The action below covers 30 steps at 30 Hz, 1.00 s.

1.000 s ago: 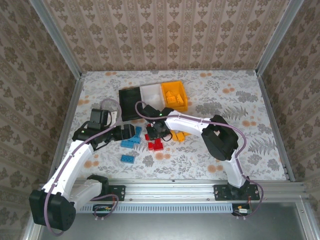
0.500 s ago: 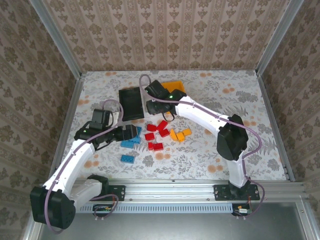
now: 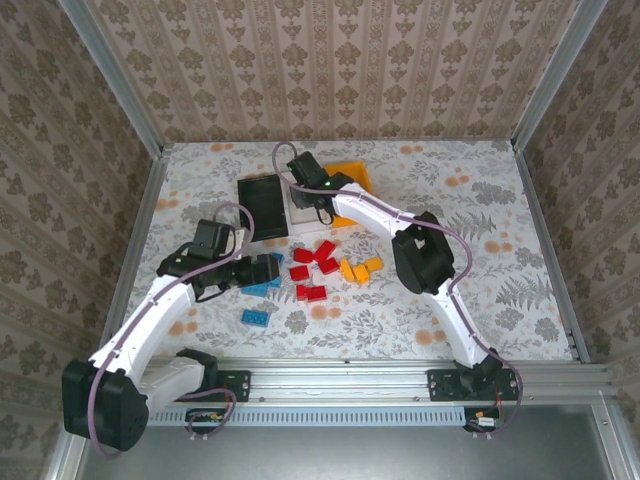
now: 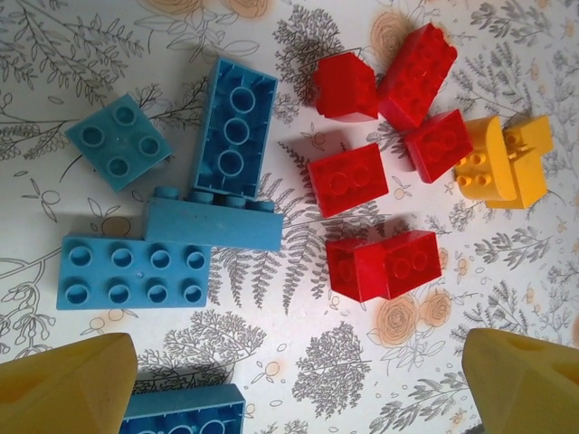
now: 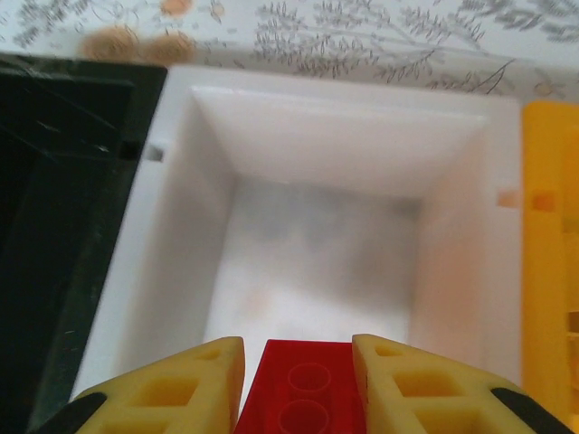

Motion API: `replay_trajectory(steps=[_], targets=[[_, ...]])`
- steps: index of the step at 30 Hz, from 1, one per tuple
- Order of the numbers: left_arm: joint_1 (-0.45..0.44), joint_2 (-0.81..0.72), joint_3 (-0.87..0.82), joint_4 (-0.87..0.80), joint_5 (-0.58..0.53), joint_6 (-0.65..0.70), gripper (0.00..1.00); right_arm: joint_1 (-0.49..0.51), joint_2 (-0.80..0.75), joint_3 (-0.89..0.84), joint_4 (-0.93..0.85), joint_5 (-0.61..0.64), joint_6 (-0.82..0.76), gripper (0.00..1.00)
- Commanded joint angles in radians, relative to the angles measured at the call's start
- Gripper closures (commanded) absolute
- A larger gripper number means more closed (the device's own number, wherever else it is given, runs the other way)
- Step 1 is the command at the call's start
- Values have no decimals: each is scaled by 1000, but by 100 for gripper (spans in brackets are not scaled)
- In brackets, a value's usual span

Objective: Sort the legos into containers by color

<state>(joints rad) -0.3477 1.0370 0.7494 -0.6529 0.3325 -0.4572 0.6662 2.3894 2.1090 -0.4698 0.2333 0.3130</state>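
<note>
While right hand (image 5: 297,351) pinches one red brick (image 5: 306,396), three bins (image 5: 344,101) sit below.

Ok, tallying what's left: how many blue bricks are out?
5 blue bricks on the table by the left gripper: four clustered, one apart. Others may be hidden.

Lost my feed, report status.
Right gripper shut on red lego over white bin. Left gripper open above blue legos. No obstruction seen.

Three containers (image 5: 344,90), five blue legos (image 4: 233,127)
</note>
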Motion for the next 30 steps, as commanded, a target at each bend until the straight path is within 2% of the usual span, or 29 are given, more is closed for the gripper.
replay_trajectory(steps=[1, 3, 6, 8, 12, 16, 19, 25, 30], targets=[[-7, 3, 11, -32, -21, -17, 6, -1, 13, 43, 4, -8, 16, 65], [-8, 4, 20, -37, -23, -15, 5, 0, 12, 40, -5, -17, 23, 62], [-8, -2, 24, -40, -23, -16, 6, 2, 3, 40, -23, -20, 25, 44], [-11, -12, 21, -34, -18, -21, 5, 4, -16, 39, -45, -9, 27, 37], [-16, -42, 5, -20, -14, -26, 5, 11, -99, 13, -93, 12, 36, 35], [-25, -65, -10, 3, 7, -23, 5, 39, -262, -67, -152, 65, 48, 33], [-56, -73, -24, 13, 1, -11, 5, 64, -428, -210, -204, 63, 84, 28], [-183, -75, -62, 31, -84, -10, 5, 80, -708, -568, -344, -81, 242, 25], [-189, -196, -131, 77, -104, -97, 5, 133, -830, -845, -330, -150, 334, 24]])
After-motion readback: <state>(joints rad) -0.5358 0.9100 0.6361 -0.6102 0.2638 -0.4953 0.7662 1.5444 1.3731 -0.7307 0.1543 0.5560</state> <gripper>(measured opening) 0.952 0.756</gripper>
